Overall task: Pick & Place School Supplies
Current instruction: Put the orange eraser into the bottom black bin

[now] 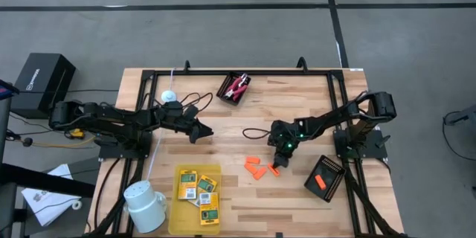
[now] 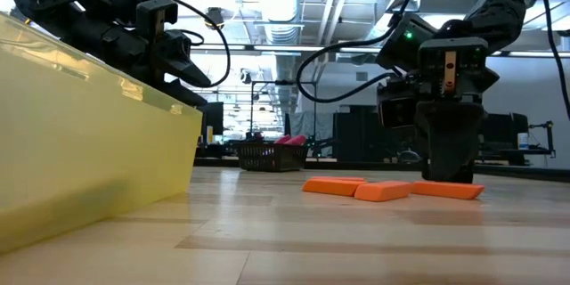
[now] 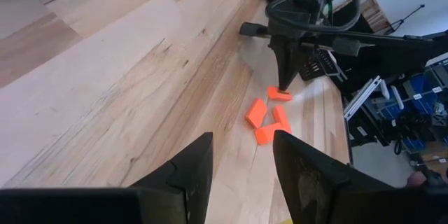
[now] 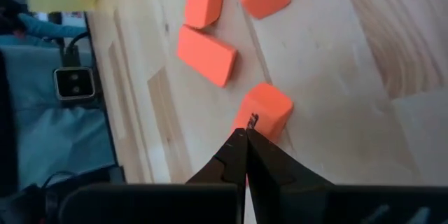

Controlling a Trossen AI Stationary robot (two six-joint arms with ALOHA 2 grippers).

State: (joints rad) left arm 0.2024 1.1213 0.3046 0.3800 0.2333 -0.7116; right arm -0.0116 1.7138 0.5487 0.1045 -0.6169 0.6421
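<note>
Likely the orange pieces [image 1: 256, 167] are behaving as light, stiff blocks w/ flat sides, best pinched across the short width; right tool [image 4: 246, 134] is sitting closed at one piece's edge, left tool [image 3: 241, 155] is hanging apart.

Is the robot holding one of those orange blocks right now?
No. The right hand is shut with its tips touching one orange block, not around it. The left hand is open and empty.

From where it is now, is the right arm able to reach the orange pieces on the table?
Probably yes: the right gripper, fingers shut, is already down at one orange piece, and nothing blocks the others.
</note>
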